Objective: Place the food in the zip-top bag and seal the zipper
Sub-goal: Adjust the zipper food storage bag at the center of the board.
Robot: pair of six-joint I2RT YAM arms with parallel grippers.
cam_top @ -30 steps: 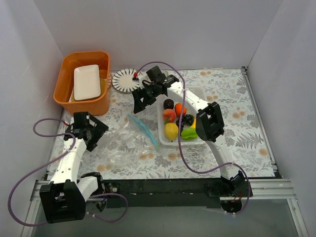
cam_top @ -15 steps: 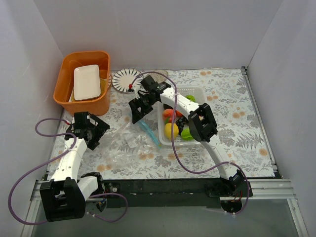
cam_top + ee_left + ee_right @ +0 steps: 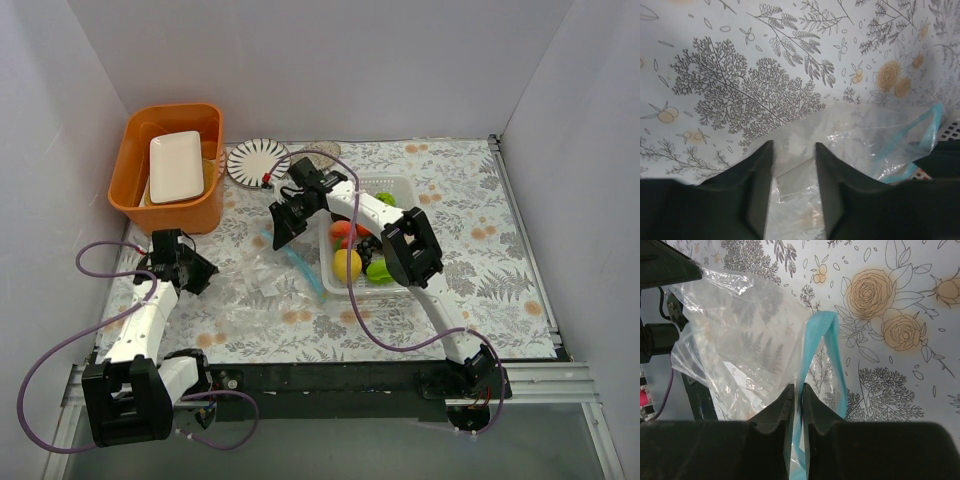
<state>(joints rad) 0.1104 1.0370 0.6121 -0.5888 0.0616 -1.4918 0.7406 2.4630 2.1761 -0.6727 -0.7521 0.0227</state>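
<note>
The clear zip-top bag (image 3: 250, 285) lies crumpled on the floral tablecloth, left of the basket. Its light blue zipper (image 3: 298, 265) faces the basket. My right gripper (image 3: 280, 232) is down at the bag's mouth. In the right wrist view it (image 3: 798, 386) is shut on the zipper (image 3: 812, 335), and the clear bag (image 3: 750, 345) spreads out to the left. My left gripper (image 3: 200, 272) is at the bag's far left end. Its jaws (image 3: 794, 145) stand partly apart with the bag's film (image 3: 865, 130) between them. The food stays in the basket: lemon (image 3: 347, 263), peach (image 3: 342, 232), green fruit (image 3: 380, 270).
The white lattice basket (image 3: 405, 184) sits right of the bag, under the right arm. An orange tub (image 3: 130, 150) holding a white tray (image 3: 177, 165) stands at the back left. A striped plate (image 3: 255, 160) lies beside it.
My right gripper came down to the bag's mouth and closed on the blue zipper. My left gripper narrowed its jaws over the bag's left end.
</note>
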